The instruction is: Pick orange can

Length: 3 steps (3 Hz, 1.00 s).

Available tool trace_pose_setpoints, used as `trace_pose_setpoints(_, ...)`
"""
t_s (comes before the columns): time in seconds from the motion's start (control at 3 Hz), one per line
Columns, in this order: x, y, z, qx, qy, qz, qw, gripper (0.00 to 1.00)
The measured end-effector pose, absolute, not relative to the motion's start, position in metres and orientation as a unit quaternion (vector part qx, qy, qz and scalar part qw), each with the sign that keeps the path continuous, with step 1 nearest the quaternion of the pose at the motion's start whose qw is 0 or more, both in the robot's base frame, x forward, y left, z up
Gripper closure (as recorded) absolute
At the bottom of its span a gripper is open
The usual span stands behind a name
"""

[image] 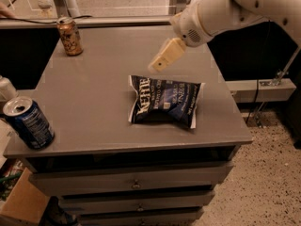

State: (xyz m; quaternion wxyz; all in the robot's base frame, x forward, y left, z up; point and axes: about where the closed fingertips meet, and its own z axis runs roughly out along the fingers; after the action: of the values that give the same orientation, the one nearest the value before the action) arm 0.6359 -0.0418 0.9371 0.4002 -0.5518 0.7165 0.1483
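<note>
The orange can (70, 36) stands upright at the far left corner of the grey cabinet top (99, 93). It is orange-brown with a pale speckled pattern and a silver top. My gripper (157, 64) hangs above the middle of the top, just beyond the far edge of a dark blue chip bag (164, 107). It is well to the right of the orange can and holds nothing that I can see. The white arm comes in from the upper right.
A blue can with white print (29, 124) stands at the near left corner. A white object (5, 88) sits at the left edge. Drawers (136, 185) are below the top. A cardboard box (21, 201) is on the floor at lower left.
</note>
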Motion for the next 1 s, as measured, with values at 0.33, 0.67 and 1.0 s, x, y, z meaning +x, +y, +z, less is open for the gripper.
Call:
trace_pose_setpoints(0.33,0.663,-0.001,0.929,-0.537,0.705,0.191,0.423,0.0)
trace_pose_setpoints(0.67,0.68,0.04,0.916,-0.529,0.689,0.233,0.437,0.0)
trace_pose_setpoints(1.0,0.695,0.086,0.907,-0.523,0.67,0.269,0.453,0.0)
